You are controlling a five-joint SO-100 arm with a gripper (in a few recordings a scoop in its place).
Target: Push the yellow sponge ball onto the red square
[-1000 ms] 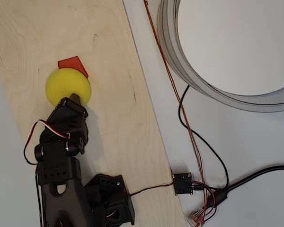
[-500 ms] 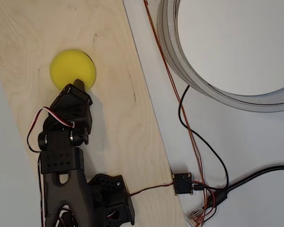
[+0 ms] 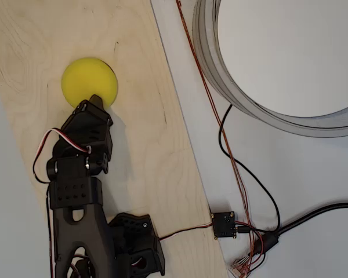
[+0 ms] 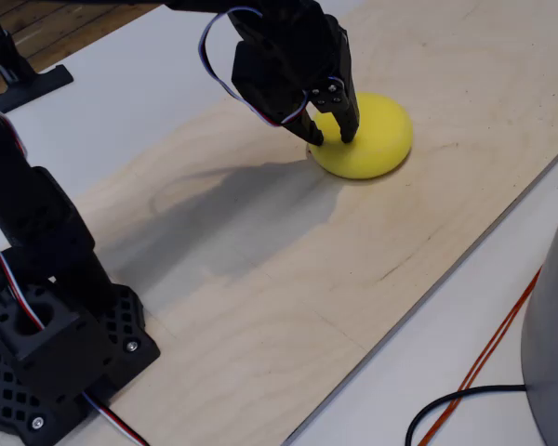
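Plywood board (image 3: 139, 116): pale, bare, 9 o'clock half | grey ring (image 3: 232, 87): large, 1 o'clock, off board | black connector module (image 3: 224, 224): 5 o'clock, board edge | orange wire (image 3: 209, 98), black cable (image 3: 249, 174): alongside.

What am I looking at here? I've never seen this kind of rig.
A small black robot arm stands on a wooden board. One picture looks straight down from above; the other is taken from a fixed camera at the side, low over the board. The arm's claw has two fingers, nearly together, their tips against a yellow ball, gripping nothing. In the overhead view the ball sits just past the claw. Beside the board lie cables and a large grey ring.
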